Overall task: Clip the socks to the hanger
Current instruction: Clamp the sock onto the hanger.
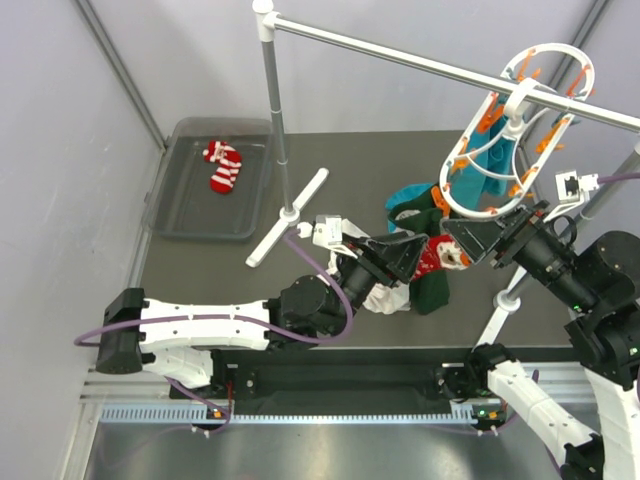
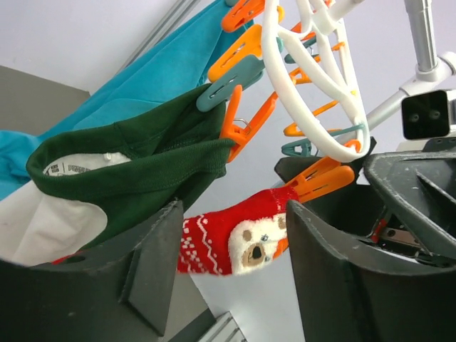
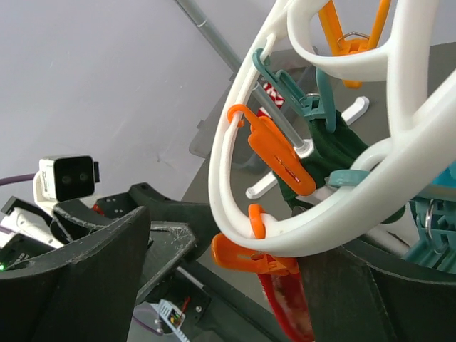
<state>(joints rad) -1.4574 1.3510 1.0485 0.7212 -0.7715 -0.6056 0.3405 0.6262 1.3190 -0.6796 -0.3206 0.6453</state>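
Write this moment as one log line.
red white-patterned sock: held by orange clip on white plastic oval hanger | red-and-white striped sock: in grey tray | left hand: open | right hand: open

The arms (image 1: 205, 325) are white with black joints (purple cables (image 1: 100, 330) trail).
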